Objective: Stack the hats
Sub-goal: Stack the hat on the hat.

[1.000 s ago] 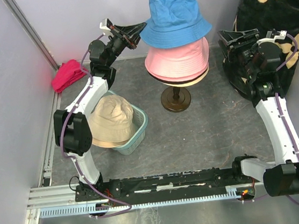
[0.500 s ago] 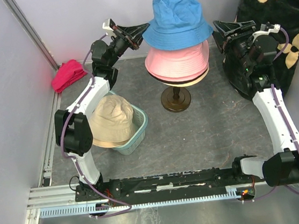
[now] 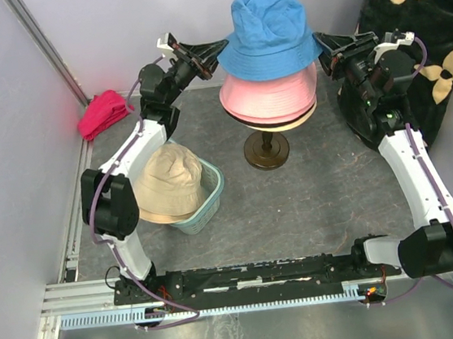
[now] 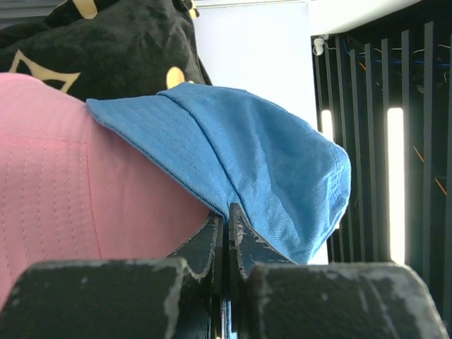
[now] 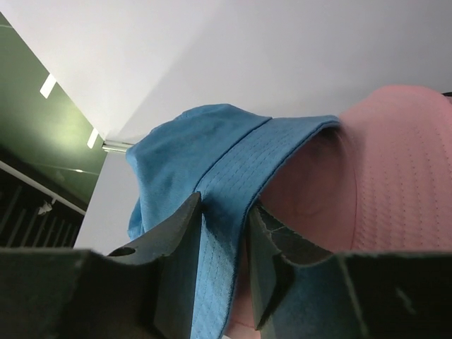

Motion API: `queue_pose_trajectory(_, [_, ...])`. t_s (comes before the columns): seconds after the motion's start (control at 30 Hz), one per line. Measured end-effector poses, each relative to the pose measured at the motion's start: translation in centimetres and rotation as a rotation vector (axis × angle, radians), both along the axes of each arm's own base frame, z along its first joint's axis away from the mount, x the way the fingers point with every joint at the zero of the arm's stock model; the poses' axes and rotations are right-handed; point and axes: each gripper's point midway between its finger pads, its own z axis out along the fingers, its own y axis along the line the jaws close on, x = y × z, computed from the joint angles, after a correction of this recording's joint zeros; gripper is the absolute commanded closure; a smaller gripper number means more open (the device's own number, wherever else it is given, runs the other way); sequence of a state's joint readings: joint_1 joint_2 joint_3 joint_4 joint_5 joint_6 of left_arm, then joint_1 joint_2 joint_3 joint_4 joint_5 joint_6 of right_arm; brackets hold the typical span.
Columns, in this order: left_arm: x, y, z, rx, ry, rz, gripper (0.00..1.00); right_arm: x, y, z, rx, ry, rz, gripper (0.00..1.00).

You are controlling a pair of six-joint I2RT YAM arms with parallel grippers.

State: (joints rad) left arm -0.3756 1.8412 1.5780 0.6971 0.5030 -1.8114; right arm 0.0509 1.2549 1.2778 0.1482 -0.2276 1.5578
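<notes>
the blue hat (image 3: 265, 22) sits at the top of the pile, its crown high and its brim draped over the pink hat (image 3: 271, 91), which rests on the mannequin head (image 3: 309, 115) and its dark stand (image 3: 266, 150) at the back of the table. a dark rim shows just under the pink one, but i cannot tell what it is.

your left gripper (image 3: 217, 49) is clenched on the left edge of the blue brim; the wrist view shows the fingers pressed together with the fabric pinched between them. your right gripper (image 3: 320, 44) is at the opposite edge. its jaws stand apart on either side of the brim, with the cloth running through the gap. i judge they have not bitten down on it.

the step in hand looks like seating the blue hat, which rides high and a little skewed on the pink crown. next, close the right jaws on the brim, then draw both sides down evenly so that the crown settles over the pink one. pull one side harder and the hat will tip, or drag the pink hat with it.

the beige hat (image 3: 166, 180) lies well apart in the teal basket (image 3: 210, 189), not yet stacked.
</notes>
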Motion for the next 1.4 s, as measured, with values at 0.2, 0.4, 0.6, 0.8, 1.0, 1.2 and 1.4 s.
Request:
queue_pose_trajectory(0.2, [-1.3, 1.0, -1.3, -0.005, 0.048, 0.045, 0.97, -0.3, 0.1, -1.1, 0.013, 0.007, 0.006, 0.98])
queue_pose_trajectory(0.4, [-2.3, 1.8, -1.3, -0.031, 0.055, 0.094, 0.97, -0.6, 0.6, -2.4, 0.023, 0.012, 0.028, 0.99])
queue_pose_trajectory(0.6, [-3.0, 2.2, -1.7, -0.046, 0.054, 0.116, 0.97, -1.3, 0.7, -2.5, 0.022, -0.002, 0.04, 0.98])
queue_pose_trajectory(0.8, [-3.4, 2.5, -2.4, -0.053, 0.072, 0.139, 0.97, -1.6, 1.0, -2.8, 0.021, -0.015, 0.055, 0.98])
queue_pose_trajectory(1.0, [-3.1, 2.7, -2.3, -0.065, 0.072, 0.161, 0.97, -1.0, 1.2, -3.1, 0.023, -0.014, 0.062, 0.98])
queue_pose_trajectory(1.2, [-3.0, 2.6, -3.7, -0.059, 0.101, 0.172, 0.97, -0.6, 1.4, -3.8, 0.025, -0.018, 0.072, 0.99])
queue_pose_trajectory(1.4, [-3.1, 2.4, -4.8, -0.059, 0.122, 0.175, 0.97, -0.4, 1.5, -4.4, 0.025, -0.032, 0.079, 0.99])
